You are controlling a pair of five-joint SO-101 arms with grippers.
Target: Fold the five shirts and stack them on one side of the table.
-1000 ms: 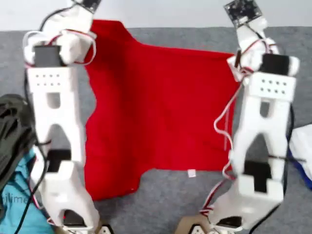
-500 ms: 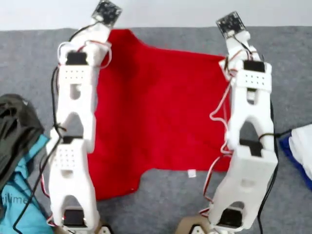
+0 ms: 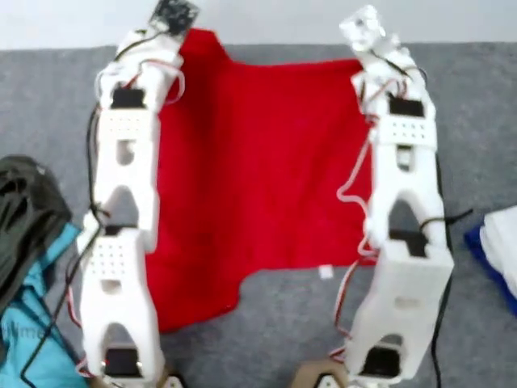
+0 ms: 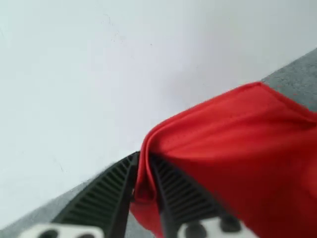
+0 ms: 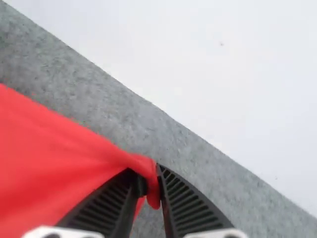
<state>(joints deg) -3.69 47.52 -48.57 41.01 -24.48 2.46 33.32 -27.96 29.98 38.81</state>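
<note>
Gray felt covers the tabletop (image 3: 283,323), which meets a pale wall at its far edge. Spread across the middle lies the red shirt (image 3: 258,162), its far hem up at that far edge. The left gripper (image 4: 141,166) and right gripper (image 5: 148,178) each pinch 1 far corner, probably to hold the hem taut for a fold. Dark and teal garments (image 3: 24,242) lie heaped at the left edge.

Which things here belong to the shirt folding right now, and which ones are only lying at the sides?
In the job:
red shirt, pinched at its far corners by the left gripper and the right gripper.

Lying about:
black cloth and teal cloth at one edge of the table; white cloth and blue cloth at the other, possibly more shirts.
</note>
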